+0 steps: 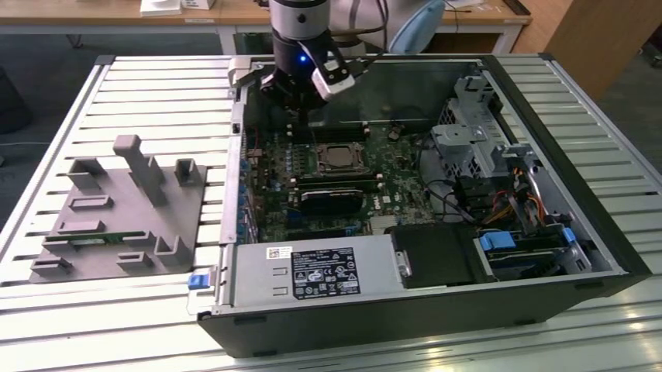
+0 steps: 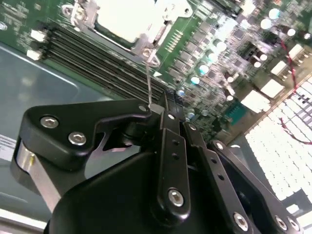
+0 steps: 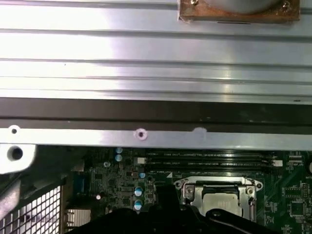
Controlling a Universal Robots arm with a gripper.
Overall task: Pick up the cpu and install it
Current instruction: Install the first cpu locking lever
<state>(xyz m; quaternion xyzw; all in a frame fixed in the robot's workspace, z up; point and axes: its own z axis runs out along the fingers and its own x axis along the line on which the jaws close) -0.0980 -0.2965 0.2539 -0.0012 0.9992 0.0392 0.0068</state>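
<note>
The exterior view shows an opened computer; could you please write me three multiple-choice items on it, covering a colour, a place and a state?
1. What colour is the parts fixture standing on the slatted table?
A. grey
B. red
C. yellow

2. Where does the cpu lie?
A. on the parts fixture
B. in its socket on the motherboard
C. on the slatted table

3. In what state is the computer case?
A. closed by a side panel
B. standing upright on its feet
C. lying on its side, open

Answers:
1. A, as the fixture is plain grey all over.
2. B, as the silver top sits framed in the socket.
3. C, as the board and drives inside show from above.
</note>
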